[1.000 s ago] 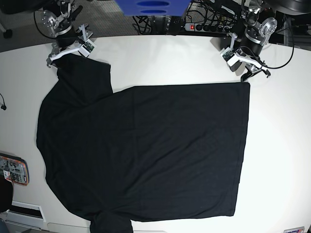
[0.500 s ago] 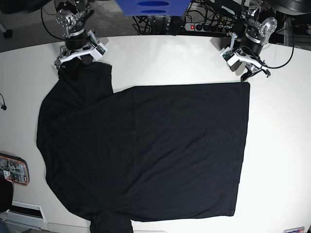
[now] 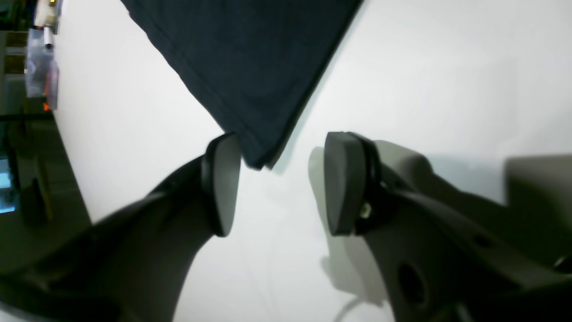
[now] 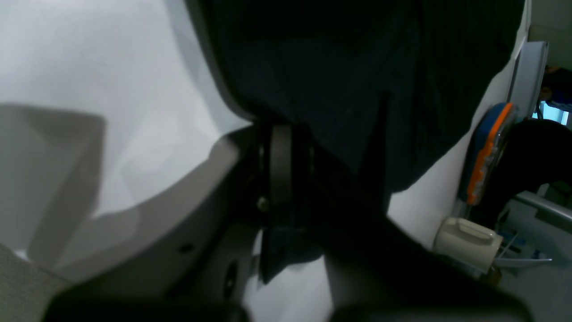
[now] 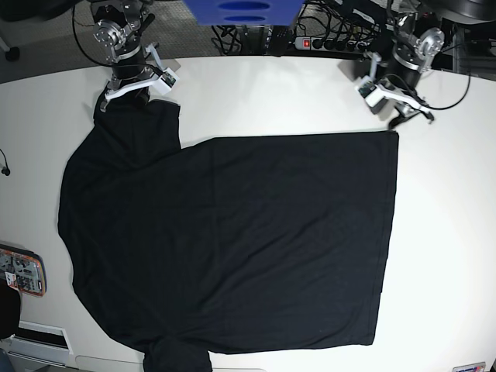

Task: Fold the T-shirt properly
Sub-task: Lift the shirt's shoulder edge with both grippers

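Black T-shirt point(image 5: 232, 240) spread flat on white tabletop point(image 5: 442, 232), right pincer point(image 4: 290, 170) clenched on far-left sleeve edge, left pincer point(image 3: 277, 179) released, straddling far-right hem corner, power strip point(image 5: 325, 43) beyond far edge.

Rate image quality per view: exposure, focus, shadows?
Base: even light, sharp; T-shirt so dark its folds barely show. Left wrist: table blown out white, left claw fingers soft, hem in focus, soft shadows under them. Right wrist: underexposed, right claw and cloth merge into black, blurry.
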`<state>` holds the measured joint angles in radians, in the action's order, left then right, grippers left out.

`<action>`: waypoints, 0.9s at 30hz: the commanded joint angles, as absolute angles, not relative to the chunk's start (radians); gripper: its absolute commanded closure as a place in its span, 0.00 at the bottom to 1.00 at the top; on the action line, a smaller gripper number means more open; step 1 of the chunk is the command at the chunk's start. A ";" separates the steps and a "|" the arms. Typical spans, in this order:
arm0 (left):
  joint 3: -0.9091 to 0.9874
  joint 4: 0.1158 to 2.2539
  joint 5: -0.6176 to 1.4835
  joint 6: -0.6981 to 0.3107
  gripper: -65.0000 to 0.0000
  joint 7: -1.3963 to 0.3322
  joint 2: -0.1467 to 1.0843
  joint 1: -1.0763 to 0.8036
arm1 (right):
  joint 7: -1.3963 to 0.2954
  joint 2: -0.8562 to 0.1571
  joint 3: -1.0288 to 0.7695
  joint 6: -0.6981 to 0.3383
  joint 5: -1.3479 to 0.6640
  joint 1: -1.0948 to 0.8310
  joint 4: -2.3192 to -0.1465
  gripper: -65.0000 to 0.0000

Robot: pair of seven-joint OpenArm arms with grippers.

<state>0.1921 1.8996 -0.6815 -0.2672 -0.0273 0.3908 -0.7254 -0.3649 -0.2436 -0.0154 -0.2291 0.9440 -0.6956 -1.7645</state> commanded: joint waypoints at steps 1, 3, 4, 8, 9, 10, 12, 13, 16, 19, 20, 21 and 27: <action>0.219 1.913 -0.680 -0.248 0.54 -0.019 0.401 -0.725 | -0.412 -0.239 0.001 -0.389 0.891 -0.731 -1.730 1.00; 0.242 1.913 -0.679 -0.268 0.54 -0.019 0.410 -0.725 | -0.412 -0.239 0.002 -0.389 0.891 -0.731 -1.748 1.00; 0.249 1.913 -0.679 -0.297 0.54 -0.021 0.426 -0.725 | -0.412 -0.239 0.002 -0.389 0.891 -0.731 -1.765 1.00; 0.234 1.916 -0.674 -0.481 0.54 -0.200 0.489 -0.714 | -0.412 -0.239 0.002 -0.389 0.891 -0.731 -1.816 1.00; 0.205 1.916 -0.673 -0.515 0.54 -0.231 0.499 -0.694 | -0.412 -0.239 0.002 -0.389 0.891 -0.731 -1.824 1.00; 0.176 1.916 -0.676 -0.538 0.54 -0.255 0.510 -0.670 | -0.412 -0.239 0.002 -0.389 0.891 -0.731 -1.825 1.00; 0.137 1.910 -0.680 -0.545 0.54 -0.274 0.519 -0.633 | -0.412 -0.239 0.002 -0.389 0.891 -0.731 -1.825 1.00; 0.128 1.905 -0.680 -0.545 0.54 -0.274 0.519 -0.624 | -0.412 -0.239 0.002 -0.389 0.891 -0.731 -1.825 1.00; 0.124 1.893 -0.680 -0.545 0.54 -0.274 0.519 -0.564 | -0.412 -0.239 0.002 -0.389 0.891 -0.733 -1.825 1.00; 0.096 1.851 -0.688 -0.545 0.54 -0.274 0.521 -0.513 | -0.412 -0.239 0.002 -0.389 0.891 -0.734 -1.825 1.00; 0.085 1.833 -0.705 -0.545 0.54 -0.274 0.521 -0.501 | -0.412 -0.239 0.002 -0.389 0.891 -0.734 -1.825 1.00; 0.070 1.808 -0.734 -0.545 0.54 -0.274 0.521 -0.487 | -0.412 -0.239 0.002 -0.389 0.891 -0.734 -1.825 1.00; -0.050 1.695 -0.860 -0.545 0.54 -0.274 0.521 -0.414 | -0.412 -0.239 0.002 -0.389 0.891 -0.736 -1.825 1.00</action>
